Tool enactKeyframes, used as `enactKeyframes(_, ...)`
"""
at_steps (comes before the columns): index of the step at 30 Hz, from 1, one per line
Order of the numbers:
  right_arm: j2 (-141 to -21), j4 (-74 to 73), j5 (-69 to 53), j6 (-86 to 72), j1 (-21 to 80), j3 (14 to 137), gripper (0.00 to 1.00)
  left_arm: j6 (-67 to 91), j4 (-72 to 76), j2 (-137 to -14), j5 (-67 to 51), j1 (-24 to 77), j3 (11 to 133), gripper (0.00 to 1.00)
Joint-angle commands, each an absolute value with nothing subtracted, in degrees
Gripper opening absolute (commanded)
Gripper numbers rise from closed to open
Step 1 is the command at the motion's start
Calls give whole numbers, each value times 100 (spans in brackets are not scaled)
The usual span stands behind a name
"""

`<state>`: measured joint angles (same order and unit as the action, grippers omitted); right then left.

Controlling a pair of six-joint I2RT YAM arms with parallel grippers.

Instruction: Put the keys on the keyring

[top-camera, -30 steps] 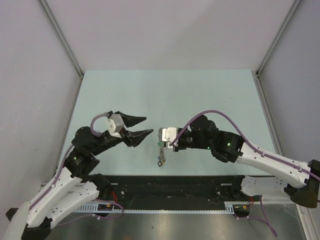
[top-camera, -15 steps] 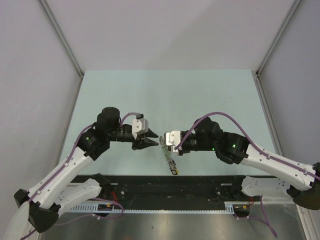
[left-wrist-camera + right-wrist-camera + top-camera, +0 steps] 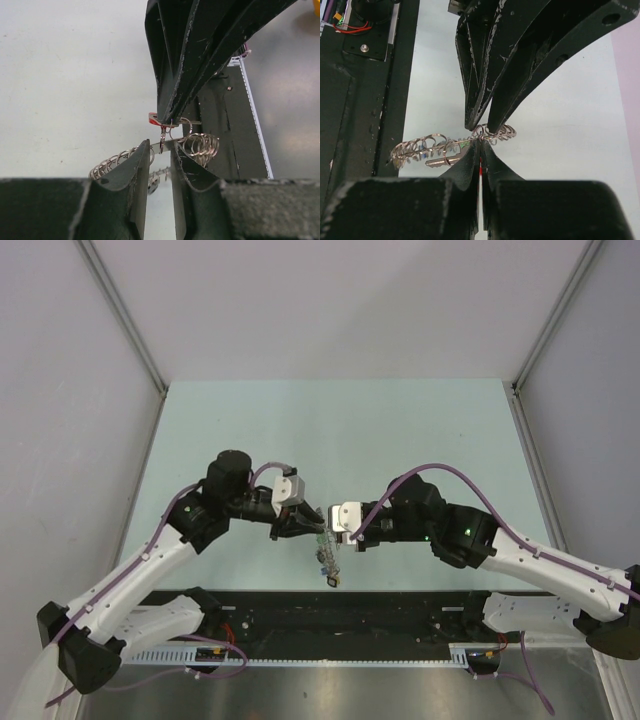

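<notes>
Right gripper [image 3: 480,149]: closed on red-tagged key [image 3: 153,119].
Left gripper [image 3: 159,149]: jaws narrow, tips meeting right gripper's; grip unclear.
Keyring [image 3: 422,146]: at the meeting tips, hanging beneath.

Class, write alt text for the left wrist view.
The right gripper, shut, reaches down from the top holding a red-tagged key close to the keyring. The left gripper rises from the bottom edge, its fingers slightly apart with the ring's metal between them.
</notes>
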<state>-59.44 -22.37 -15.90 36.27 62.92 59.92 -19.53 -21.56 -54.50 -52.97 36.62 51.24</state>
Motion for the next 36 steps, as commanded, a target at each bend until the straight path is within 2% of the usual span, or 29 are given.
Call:
enactKeyframes(1, -5906, -1775, -1714, 3665, 6319, 6319, 0, -1986, -2092, -5537, -5467, 3779, 5300, 27)
enactKeyframes(6, -5915, -1758, -1714, 3665, 6337, 6319, 0, -1978, -2136, -5581, -5361, 3885, 5335, 24)
enactKeyframes(8, -5915, -1775, -1714, 3656, 6328, 6319, 0, -1943, -2057, -5564, -5353, 3920, 5326, 20)
enactKeyframes(11, -5906, -1810, -1679, 3647, 6328, 6319, 0, -1828, -1934, -5537, -5309, 3929, 5291, 3)
enactKeyframes(12, -5898, -1828, -1635, 3630, 6328, 6328, 0, -1732, -1899, -5511, -5256, 3937, 5256, 1)
enactKeyframes(16, -5801, -1995, -1328, 3578, 6319, 6319, 0, -1170, -1504, -5239, -4704, 3929, 5019, 0)
enactKeyframes(25, -5467, -2084, -861, 3419, 6319, 6082, 0, 983, 728, -4097, -2877, 3920, 3807, 0)
enactKeyframes(36, -5440, -1346, -958, 3094, 6319, 5564, 0, 2812, 3198, -3709, -1776, 3937, 2558, 0)
